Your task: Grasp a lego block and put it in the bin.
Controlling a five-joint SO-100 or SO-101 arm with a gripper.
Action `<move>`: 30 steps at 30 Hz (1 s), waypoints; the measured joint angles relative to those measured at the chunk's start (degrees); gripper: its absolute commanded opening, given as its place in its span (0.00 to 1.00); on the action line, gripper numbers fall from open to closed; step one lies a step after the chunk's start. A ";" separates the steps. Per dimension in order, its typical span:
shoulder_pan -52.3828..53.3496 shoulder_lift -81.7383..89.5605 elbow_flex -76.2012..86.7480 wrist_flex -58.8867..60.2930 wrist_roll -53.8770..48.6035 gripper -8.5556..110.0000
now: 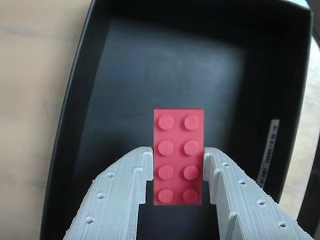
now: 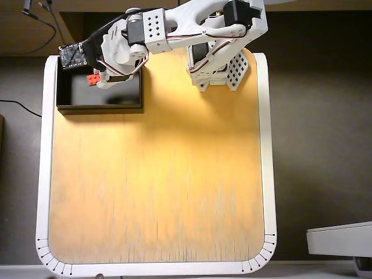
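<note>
In the wrist view the red lego block (image 1: 178,156) lies studs-up between my two grey fingers. My gripper (image 1: 177,154) is shut on its long sides, with the far half of the block sticking out past the fingertips. The block hangs over the dark floor of the black bin (image 1: 70,125), near the bin's middle. In the overhead view the bin (image 2: 99,106) sits at the table's back left corner. There my gripper (image 2: 96,79) reaches into it from the right, and the lego block (image 2: 92,77) shows as a red spot at its tip.
A white label (image 1: 267,150) runs along the bin's right rim in the wrist view. The arm's base (image 2: 218,72) stands at the back of the wooden table (image 2: 157,186), right of the bin. The table has a white raised border (image 2: 268,145).
</note>
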 measured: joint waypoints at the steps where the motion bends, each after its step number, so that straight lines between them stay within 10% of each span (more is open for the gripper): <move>1: 0.00 0.00 0.00 0.00 0.62 0.18; 30: 0.35 13.80 0.09 4.83 8.17 0.58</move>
